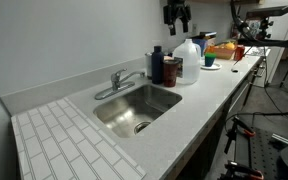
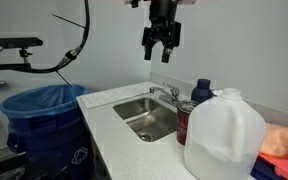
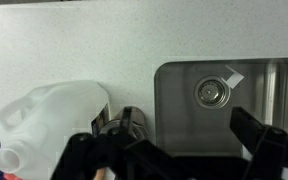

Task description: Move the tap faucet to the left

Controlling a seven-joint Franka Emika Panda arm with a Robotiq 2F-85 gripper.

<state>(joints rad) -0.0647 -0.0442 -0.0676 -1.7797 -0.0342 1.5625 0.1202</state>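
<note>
- the worktop point(image 1: 209, 92) carried a steel sink point(image 1: 152, 100).
- the pincer point(image 2: 160, 50) hung high above the sink, jaws apart and empty; i judged the approach was barely begun.
- the tap faucet point(image 1: 117, 82) stood untouched at the sink's far rim; the next move called for descending beside its spout, then nudging it left.

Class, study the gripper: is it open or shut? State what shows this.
Open. In an exterior view the gripper hangs in the air, its fingers spread apart with nothing between them.
</note>
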